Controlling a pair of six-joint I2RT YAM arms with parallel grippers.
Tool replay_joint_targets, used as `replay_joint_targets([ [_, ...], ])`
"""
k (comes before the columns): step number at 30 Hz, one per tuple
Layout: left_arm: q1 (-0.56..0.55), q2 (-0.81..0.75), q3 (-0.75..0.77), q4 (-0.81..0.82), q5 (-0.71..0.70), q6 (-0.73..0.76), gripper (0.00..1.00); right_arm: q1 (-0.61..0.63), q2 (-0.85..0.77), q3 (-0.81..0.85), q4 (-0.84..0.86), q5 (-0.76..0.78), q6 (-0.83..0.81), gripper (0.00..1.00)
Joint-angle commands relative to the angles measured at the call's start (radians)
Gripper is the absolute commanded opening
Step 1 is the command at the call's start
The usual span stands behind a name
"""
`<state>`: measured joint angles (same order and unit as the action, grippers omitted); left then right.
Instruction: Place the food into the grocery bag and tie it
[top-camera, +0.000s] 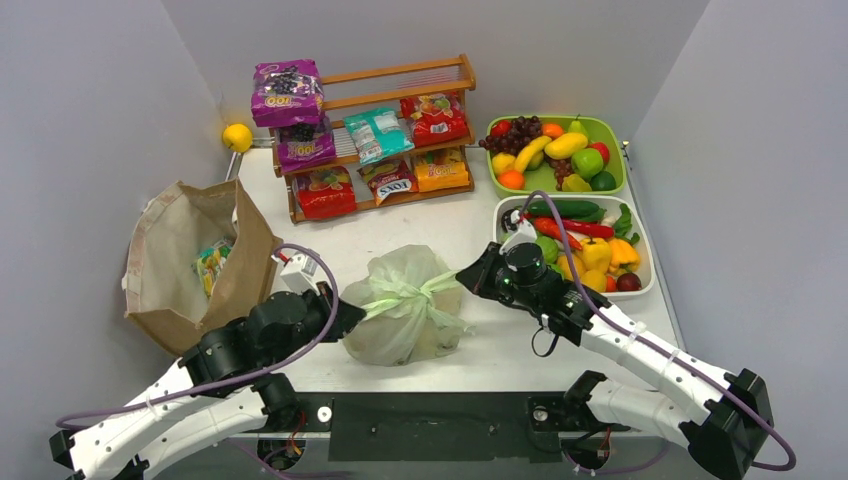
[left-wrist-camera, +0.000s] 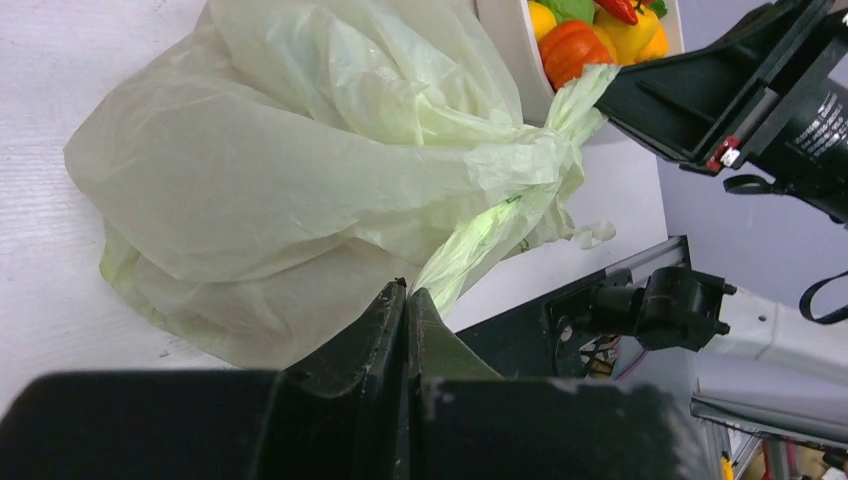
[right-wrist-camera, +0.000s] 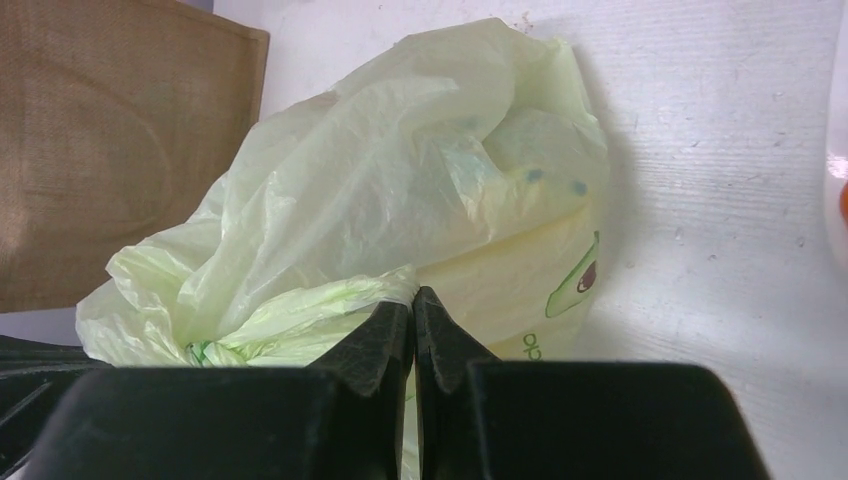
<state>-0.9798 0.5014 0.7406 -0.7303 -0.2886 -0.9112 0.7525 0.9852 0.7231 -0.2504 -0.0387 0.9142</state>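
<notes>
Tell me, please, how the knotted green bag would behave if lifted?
The grocery bag looks thin and crinkled, so it would probably sag shapelessly. It bulges, so it may swing heavily below the knot. Handles pinched by the left gripper and right gripper might stretch.

Open desk between the back-edge rack and the front-edge bag; paper bag blocks the left edge, trays the right.
</notes>
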Motion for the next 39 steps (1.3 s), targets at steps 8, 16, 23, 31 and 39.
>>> replay_joint_targets([
  [8, 0.007, 0.173, 0.308, -0.063, -0.079, 0.214, 0.00, 0.038, 0.015, 0.286, -0.147, 0.172, -0.315, 0.00],
  [16, 0.025, 0.397, 0.623, -0.014, -0.085, 0.402, 0.00, 0.088, 0.122, 0.688, -0.226, 0.172, -0.380, 0.00],
  [23, 0.087, 0.392, 0.608, -0.054, -0.166, 0.405, 0.00, 0.036, 0.145, 0.601, -0.298, 0.292, -0.328, 0.00],
  [31, 0.173, 0.216, 0.185, -0.116, -0.086, 0.243, 0.00, -0.084, 0.138, 0.231, -0.251, 0.312, -0.280, 0.00],
  [39, 0.177, 0.180, 0.128, -0.026, -0.007, 0.212, 0.00, -0.087, 0.143, 0.316, -0.262, 0.244, -0.324, 0.00],
])
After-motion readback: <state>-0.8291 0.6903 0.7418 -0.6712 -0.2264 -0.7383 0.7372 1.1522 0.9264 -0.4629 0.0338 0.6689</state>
